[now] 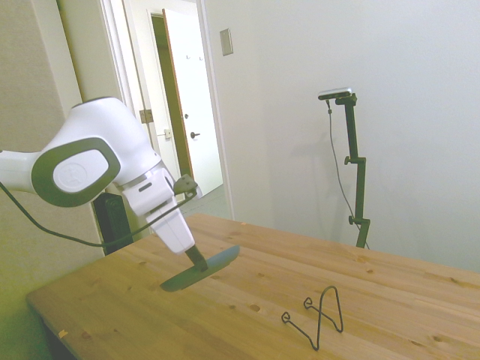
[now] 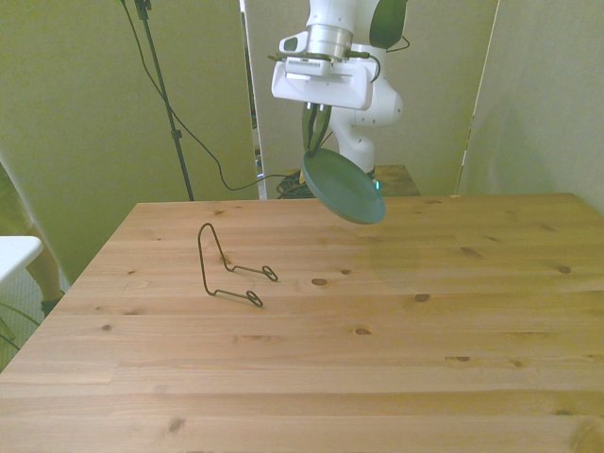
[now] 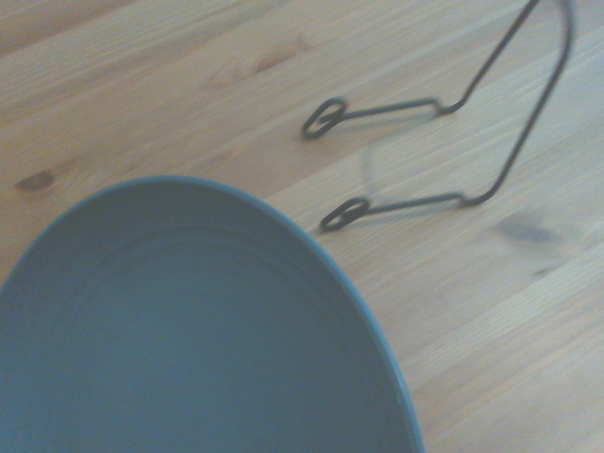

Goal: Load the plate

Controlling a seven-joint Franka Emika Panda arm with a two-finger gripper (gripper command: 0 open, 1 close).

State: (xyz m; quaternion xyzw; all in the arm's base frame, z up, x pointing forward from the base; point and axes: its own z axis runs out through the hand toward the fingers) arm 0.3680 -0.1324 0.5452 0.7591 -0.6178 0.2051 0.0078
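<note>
The grey-green plate [image 2: 345, 187] hangs tilted in the air above the table, held by its upper rim. My gripper [image 2: 314, 143] is shut on that rim; in the side view the gripper [image 1: 197, 261] pinches the plate [image 1: 202, 270] a little above the wood. A thin black wire stand [image 2: 226, 267] stands on the table toward the front view's left of the plate, apart from it. The wrist view shows the plate's inner face [image 3: 189, 340] filling the near part, with the wire stand [image 3: 453, 123] and its two looped feet beyond on the wood.
The wooden table [image 2: 396, 321] stretches wide under the plate. An open doorway and white door [image 1: 187, 97] lie behind the arm in the side view. A white object [image 2: 14, 255] sits off the table's edge at the front view's left.
</note>
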